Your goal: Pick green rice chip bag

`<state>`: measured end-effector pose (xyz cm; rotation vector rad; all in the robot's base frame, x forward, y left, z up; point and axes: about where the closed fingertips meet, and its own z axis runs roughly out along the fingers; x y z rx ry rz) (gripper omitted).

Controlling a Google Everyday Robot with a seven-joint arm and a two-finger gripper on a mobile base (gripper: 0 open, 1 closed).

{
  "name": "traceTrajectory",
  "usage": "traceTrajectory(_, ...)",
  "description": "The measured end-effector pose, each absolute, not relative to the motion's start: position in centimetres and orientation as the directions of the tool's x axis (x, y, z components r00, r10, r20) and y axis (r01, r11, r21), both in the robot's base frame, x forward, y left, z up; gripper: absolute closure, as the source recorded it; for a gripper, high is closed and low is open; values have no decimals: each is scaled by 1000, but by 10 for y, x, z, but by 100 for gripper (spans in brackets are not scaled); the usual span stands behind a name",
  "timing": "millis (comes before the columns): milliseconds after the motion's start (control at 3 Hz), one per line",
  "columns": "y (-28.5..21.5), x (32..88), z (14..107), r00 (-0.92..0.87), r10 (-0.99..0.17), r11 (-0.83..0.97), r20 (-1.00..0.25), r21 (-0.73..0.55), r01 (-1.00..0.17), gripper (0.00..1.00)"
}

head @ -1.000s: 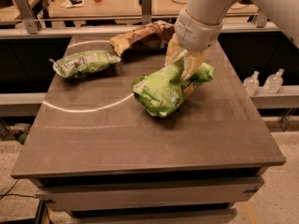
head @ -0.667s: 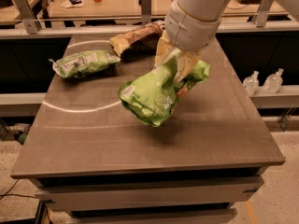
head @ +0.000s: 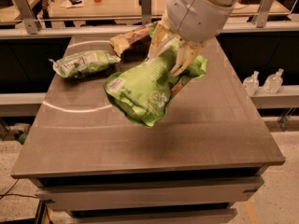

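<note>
Lifted higher than before, the green rice chip bag (head: 142, 91) hangs clear of the counter (head: 215, 129), midway between its side edges. The gripper (head: 174, 54) is clamped on its upper-right end (long axis slanting down-left).

gripper (head: 171, 59) over matt table (head: 215, 125); green rice chip bag (head: 140, 91) glossy, crinkled

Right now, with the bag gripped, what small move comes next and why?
Probably a short straight lift: the gripper is shut on the green rice chip bag, whose low end hangs just above the table, near the smaller green bag.
</note>
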<state>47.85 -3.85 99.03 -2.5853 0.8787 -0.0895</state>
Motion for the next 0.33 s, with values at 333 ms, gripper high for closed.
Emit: traceTrajectory(333,-35,476,992,803,-591,-717,-80,-405,-568,100)
